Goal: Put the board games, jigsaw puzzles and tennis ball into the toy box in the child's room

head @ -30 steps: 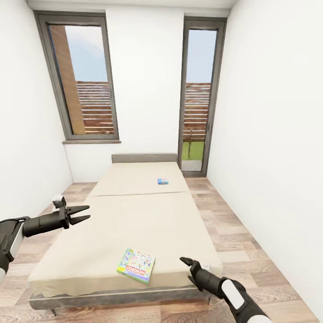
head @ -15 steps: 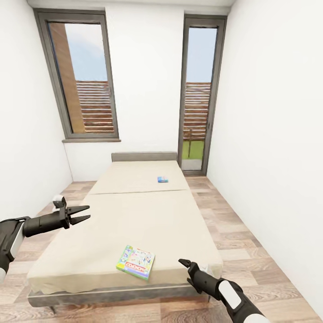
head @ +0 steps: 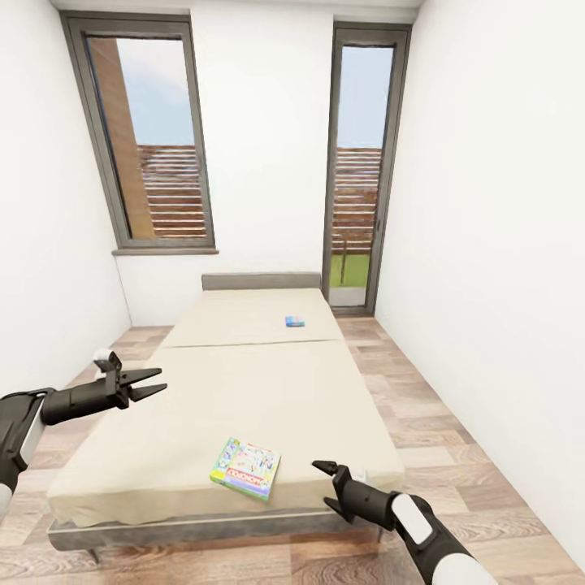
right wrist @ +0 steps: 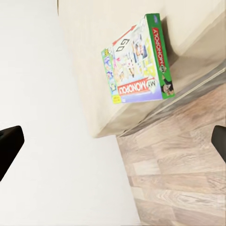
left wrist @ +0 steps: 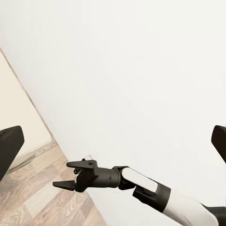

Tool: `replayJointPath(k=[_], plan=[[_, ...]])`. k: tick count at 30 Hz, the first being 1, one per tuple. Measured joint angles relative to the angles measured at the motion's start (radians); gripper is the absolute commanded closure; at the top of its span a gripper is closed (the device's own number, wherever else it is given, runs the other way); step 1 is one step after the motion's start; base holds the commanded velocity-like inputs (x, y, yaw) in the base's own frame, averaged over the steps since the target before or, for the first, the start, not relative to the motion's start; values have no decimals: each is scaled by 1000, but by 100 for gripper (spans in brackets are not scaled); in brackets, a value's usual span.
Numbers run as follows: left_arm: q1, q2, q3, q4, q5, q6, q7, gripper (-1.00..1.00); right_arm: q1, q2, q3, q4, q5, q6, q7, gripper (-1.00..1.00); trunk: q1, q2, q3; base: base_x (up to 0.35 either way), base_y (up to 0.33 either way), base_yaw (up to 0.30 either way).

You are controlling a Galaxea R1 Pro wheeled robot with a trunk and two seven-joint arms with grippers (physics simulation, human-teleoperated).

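Observation:
A colourful Monopoly board game lies flat on the beige bed, close to its foot edge. A small blue board game rests farther up the mattress, towards the headboard. My right gripper is open and hovers at the foot of the bed, just right of the Monopoly box and apart from it. The right wrist view looks straight at that Monopoly box on the mattress edge. My left gripper is open over the bed's left side, holding nothing. The left wrist view catches the right gripper against the white wall.
The bed fills the middle of a narrow room with white walls on both sides. A window and a glass door stand in the far wall. Strips of wooden floor run along each side of the bed.
My right gripper has moved left, closer to the Monopoly box. The whole view has shifted slightly, so the bed sits a little higher in the picture. The left gripper has barely moved.

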Motion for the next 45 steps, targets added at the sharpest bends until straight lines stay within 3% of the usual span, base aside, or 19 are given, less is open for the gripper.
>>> replayJointPath(k=[8,24,26,29,31,36,45], plan=[[1,-3,1,-6,0,0,0,-100,-8,3,-2,-2,-2,60,58,-100,31,-56,-25,0,0,0],[1,-6,-8,-7,-1,0,0,-100,-30,-12,-8,-2,1,80,58,-100,92,-168,-75,0,0,0],[1,-6,-17,-7,-1,0,0,-100,-30,-13,-33,-1,-2,79,62,-100,100,-182,-81,0,0,0],[1,-6,-21,-7,-1,0,0,-100,-29,-6,-127,5,-10,76,64,-100,111,-203,-91,0,0,0],[1,-6,-23,-7,-1,0,0,-100,-29,-2,-156,6,-11,74,61,-100,119,-217,-97,0,0,0],[1,-6,-23,-7,-1,0,0,-100,-29,2,-184,8,-12,61,57,-100,138,-252,-113,0,0,0],[1,-7,-24,-7,-1,0,0,-100,-28,-4,-193,9,-12,16,56,-100,173,-315,-141,0,0,0]])
